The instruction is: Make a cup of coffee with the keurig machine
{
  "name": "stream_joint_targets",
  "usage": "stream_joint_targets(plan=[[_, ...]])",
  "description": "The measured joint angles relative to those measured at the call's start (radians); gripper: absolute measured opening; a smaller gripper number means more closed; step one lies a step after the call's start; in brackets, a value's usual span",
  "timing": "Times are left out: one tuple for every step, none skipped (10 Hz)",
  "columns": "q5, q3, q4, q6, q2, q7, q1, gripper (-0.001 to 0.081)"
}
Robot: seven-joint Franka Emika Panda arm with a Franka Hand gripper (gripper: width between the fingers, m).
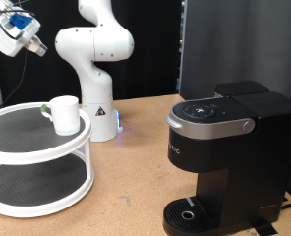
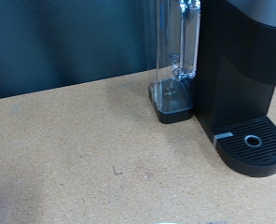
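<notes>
The white cup (image 1: 64,113) stands upright on the top tier of a round white two-tier stand (image 1: 28,147) at the exterior view's left. The black keurig machine (image 1: 229,147) stands at the exterior view's right with its lid down and its round drip tray (image 1: 190,211) bare. My gripper (image 1: 32,43) is raised high at the exterior view's top left, above and left of the cup, with nothing seen in it. The wrist view shows the keurig machine (image 2: 241,65), its drip tray (image 2: 253,145) and its clear water tank (image 2: 175,56); my fingers do not show there.
The arm's white base (image 1: 96,108) stands behind the stand on the wooden table (image 1: 126,187). A dark panel (image 1: 239,44) rises behind the machine. A small mark (image 2: 117,170) lies on the tabletop.
</notes>
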Motion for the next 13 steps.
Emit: stream_joint_targets(plan=[[0.000,-0.012,0.009,-0.001,0.001,-0.014,0.000,0.0001],[0.000,-0.026,0.023,-0.014,0.004,-0.026,0.001,0.0001],[0.000,-0.041,0.040,-0.031,0.007,-0.038,0.004,0.0001],[0.000,-0.053,0.056,-0.056,0.010,-0.047,0.008,0.0001],[0.000,-0.056,0.073,-0.073,0.027,-0.052,0.015,0.0001],[0.000,-0.056,0.070,-0.069,0.029,-0.052,0.014,0.0001],[0.000,-0.056,0.060,-0.058,0.028,-0.052,0.013,0.0001],[-0.002,-0.055,0.040,-0.030,0.028,-0.053,0.011,0.0001],[-0.012,-0.053,0.014,0.009,0.028,-0.057,0.010,0.0001],[-0.021,-0.053,-0.011,0.045,0.027,-0.064,0.009,0.0001],[-0.029,-0.053,-0.035,0.075,0.027,-0.073,0.007,0.0001],[-0.034,-0.053,-0.057,0.104,0.027,-0.082,0.005,0.0001],[-0.035,-0.054,-0.080,0.139,0.026,-0.088,0.002,0.0001]])
